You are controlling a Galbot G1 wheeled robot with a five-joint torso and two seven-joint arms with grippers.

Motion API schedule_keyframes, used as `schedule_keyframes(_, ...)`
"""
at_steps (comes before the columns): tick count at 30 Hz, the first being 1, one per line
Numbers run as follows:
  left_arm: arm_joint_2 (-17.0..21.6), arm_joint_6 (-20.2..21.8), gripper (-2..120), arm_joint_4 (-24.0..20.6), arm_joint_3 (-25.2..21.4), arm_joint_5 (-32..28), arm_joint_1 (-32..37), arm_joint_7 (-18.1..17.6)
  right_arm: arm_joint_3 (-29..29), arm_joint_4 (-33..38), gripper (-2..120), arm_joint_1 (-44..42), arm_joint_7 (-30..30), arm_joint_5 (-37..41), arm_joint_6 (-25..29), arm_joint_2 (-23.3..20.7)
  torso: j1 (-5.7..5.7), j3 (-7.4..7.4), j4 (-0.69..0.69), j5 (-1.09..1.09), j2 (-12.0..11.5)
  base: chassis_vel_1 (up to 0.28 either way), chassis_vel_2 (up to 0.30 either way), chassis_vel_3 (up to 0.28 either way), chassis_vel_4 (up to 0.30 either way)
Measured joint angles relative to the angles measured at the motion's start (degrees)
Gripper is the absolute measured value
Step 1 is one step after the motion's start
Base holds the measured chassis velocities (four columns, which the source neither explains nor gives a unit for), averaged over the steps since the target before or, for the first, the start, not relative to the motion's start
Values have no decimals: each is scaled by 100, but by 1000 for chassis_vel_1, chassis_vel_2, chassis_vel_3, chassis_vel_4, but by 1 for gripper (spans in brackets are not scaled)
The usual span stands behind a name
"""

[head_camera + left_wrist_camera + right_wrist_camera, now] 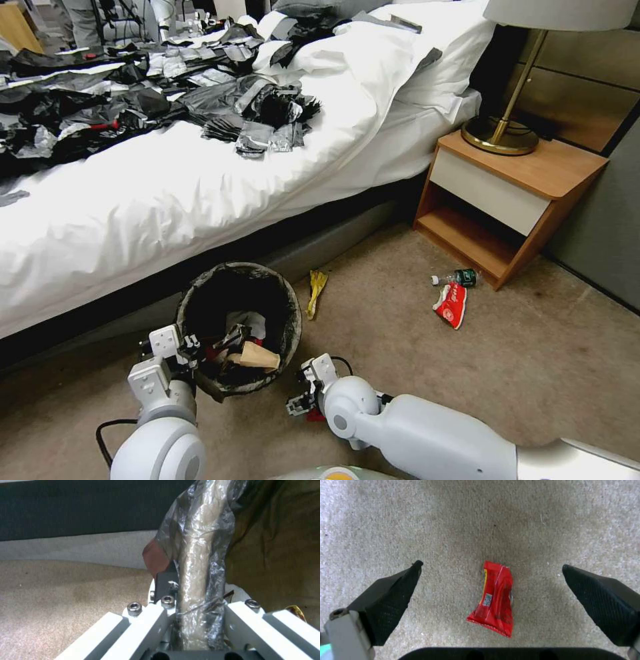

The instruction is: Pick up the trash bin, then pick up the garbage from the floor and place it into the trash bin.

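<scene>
The trash bin point(200, 303), a round bucket with a dark liner, stands tilted on the carpet beside the bed. My left gripper point(187, 347) is shut on its near rim; in the left wrist view the bag-covered rim point(200, 555) runs between the fingers. A brown paper scrap point(259, 357) and other litter lie inside. My right gripper point(492, 565) hangs open just above the carpet, its fingers on either side of a red snack wrapper point(496, 602). Garbage on the floor farther off: a yellow wrapper point(316, 290), a red-and-white wrapper point(452, 304) and a small green-labelled bottle point(461, 277).
The bed point(167, 200) with a white duvet, strewn with black and silver plastic sheets point(153, 100), runs along the left and back. A wooden nightstand point(507, 200) with a brass lamp point(500, 133) stands at the right. Open carpet point(533, 360) lies in front of it.
</scene>
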Motion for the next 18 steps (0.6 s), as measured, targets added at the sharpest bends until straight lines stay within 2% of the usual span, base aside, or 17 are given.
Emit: schedule_keyframes(18,-38,-19,0,2,22,81,33,5,290,-558,100,-488,-313,-526,185,238,0,0,0,0,0,0,0,0,0)
